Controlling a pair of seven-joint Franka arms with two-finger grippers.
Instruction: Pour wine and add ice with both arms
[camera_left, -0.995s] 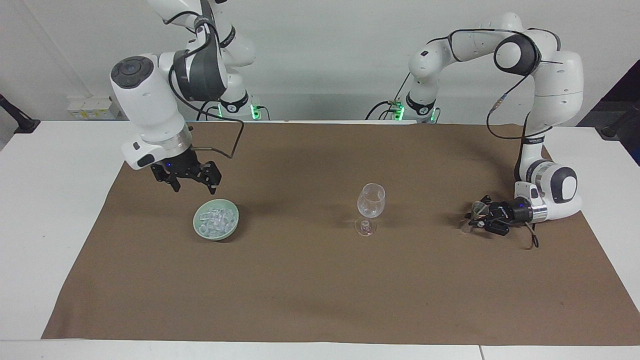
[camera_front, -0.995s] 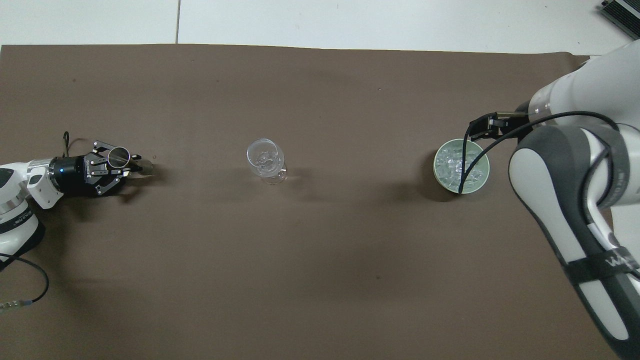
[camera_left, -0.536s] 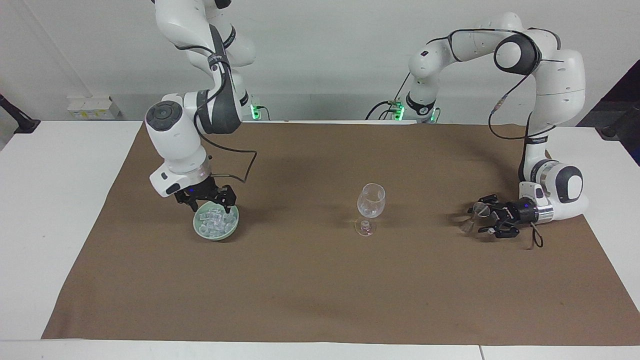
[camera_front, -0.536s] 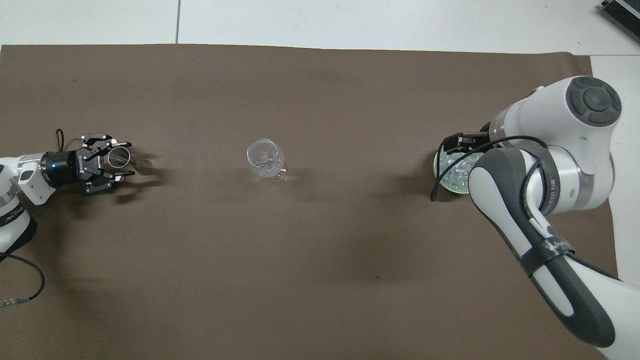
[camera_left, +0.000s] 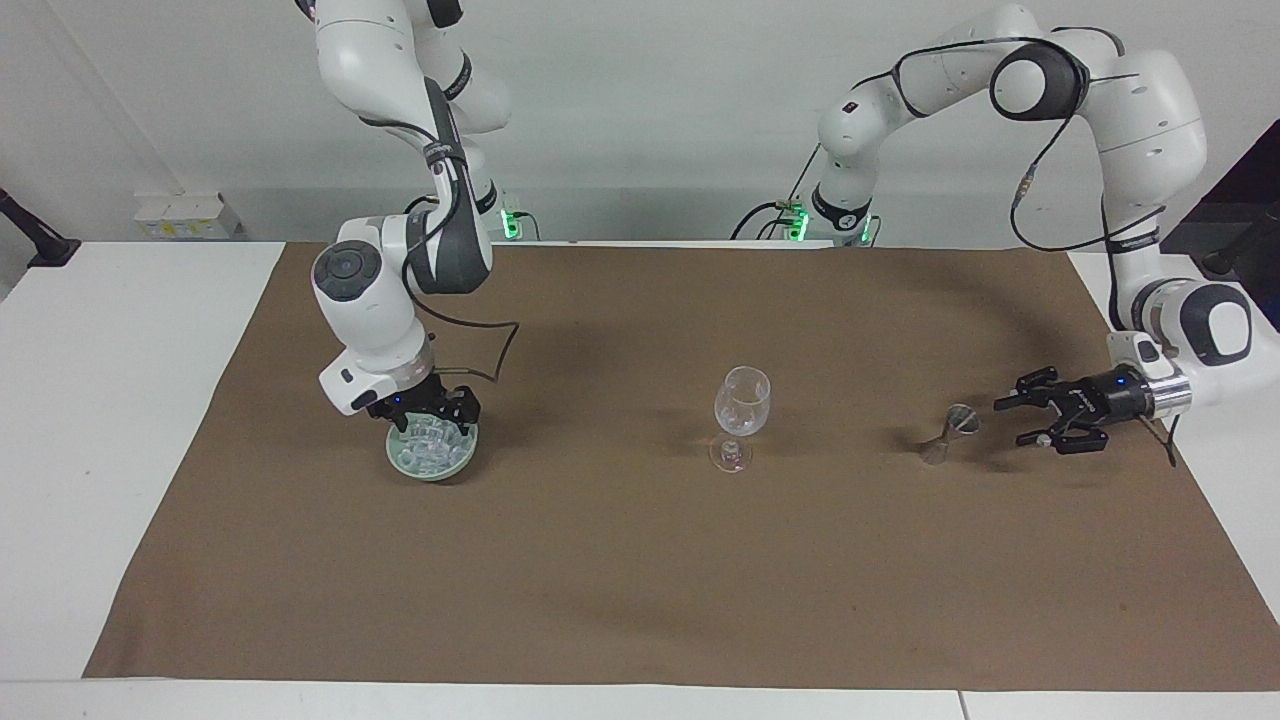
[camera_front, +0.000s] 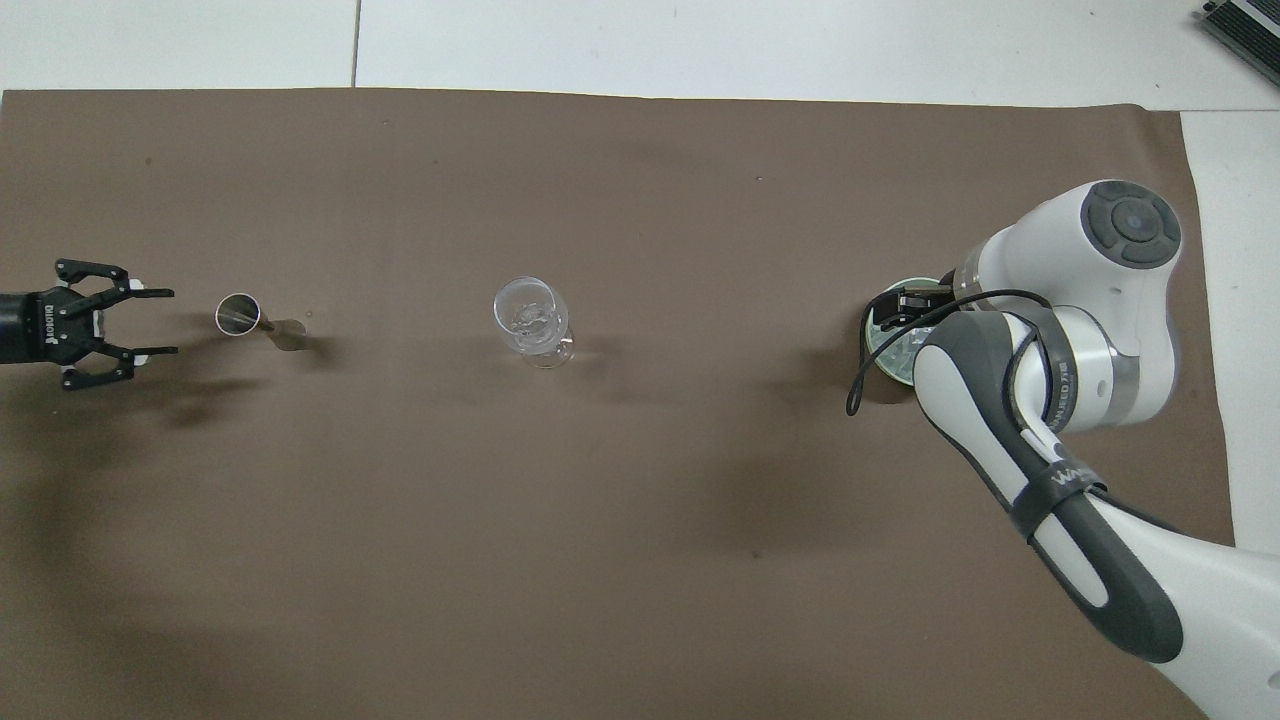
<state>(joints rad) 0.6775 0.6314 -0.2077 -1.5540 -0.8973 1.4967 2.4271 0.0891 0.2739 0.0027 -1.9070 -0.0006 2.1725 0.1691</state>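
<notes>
The right end effector (camera_left: 428, 428) is still lowering, just above the ice in the green bowl (camera_left: 405, 462), toward the right arm's end of the tabletop (camera_left: 120, 420); its fingers are spread; the step looks like picking ice. Next it needs a firm pinch, a lift, and a carry to the wine glass (camera_left: 741, 402) at mid-table. The left end effector (camera_left: 1038, 410), fingers spread and empty, hovers just beside the small metal measuring cup (camera_left: 958, 425).
</notes>
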